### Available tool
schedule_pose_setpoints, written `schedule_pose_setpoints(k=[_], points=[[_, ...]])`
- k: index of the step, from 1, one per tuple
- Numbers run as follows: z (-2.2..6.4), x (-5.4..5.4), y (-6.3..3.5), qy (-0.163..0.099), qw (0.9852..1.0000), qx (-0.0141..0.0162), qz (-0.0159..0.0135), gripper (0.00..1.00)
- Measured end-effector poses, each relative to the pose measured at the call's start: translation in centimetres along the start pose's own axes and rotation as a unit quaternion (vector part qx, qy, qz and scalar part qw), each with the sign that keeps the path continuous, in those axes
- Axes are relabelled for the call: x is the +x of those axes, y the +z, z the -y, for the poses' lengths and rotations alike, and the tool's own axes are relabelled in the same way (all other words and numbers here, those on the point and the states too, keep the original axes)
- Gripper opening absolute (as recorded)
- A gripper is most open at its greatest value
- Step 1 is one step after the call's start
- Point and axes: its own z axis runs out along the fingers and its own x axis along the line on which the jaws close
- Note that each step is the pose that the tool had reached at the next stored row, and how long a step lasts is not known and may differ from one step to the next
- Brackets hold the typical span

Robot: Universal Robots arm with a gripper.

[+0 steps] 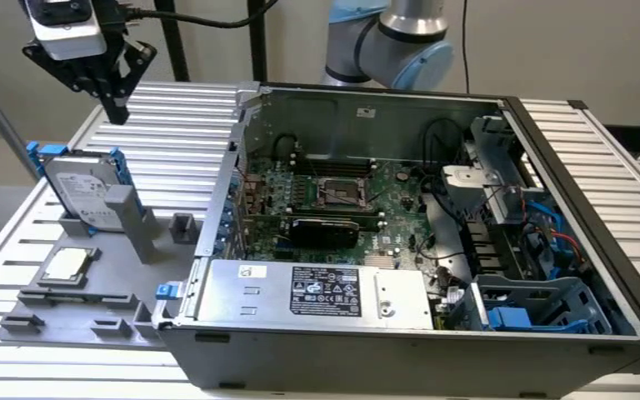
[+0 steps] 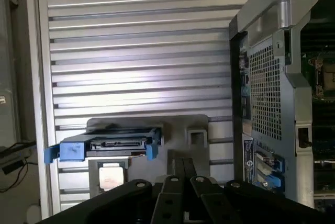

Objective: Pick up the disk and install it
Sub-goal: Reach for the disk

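Note:
The disk (image 1: 80, 187) stands upright on its edge in a grey holder at the exterior view's left, silver with a white label and blue rails on both sides. In the wrist view the disk (image 2: 106, 145) shows edge-on, its connector facing the camera. My gripper (image 1: 114, 111) hangs high above the slatted table, behind and above the disk and well apart from it. Its black fingers (image 2: 174, 187) are pressed together with nothing between them; the gripper (image 2: 183, 167) is shut.
The open computer case (image 1: 542, 125) takes up the middle and right, with a motherboard, a silver power supply box (image 1: 309, 287) and a blue drive bay (image 1: 532, 304) at the front right. A small square chip (image 1: 67, 265) lies on the grey fixture (image 1: 76, 312).

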Motion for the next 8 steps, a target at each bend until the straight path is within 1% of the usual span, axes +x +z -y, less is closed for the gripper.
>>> schedule_pose_setpoints(k=[4,5,8], points=[[0.14,1.8,0.21,0.0,1.0,0.0005,-0.0025,0.0],[0.21,2.7,0.32,0.0,1.0,0.0008,-0.0037,0.0],[0.31,4.1,0.53,0.0,1.0,0.0012,-0.0054,0.0]])
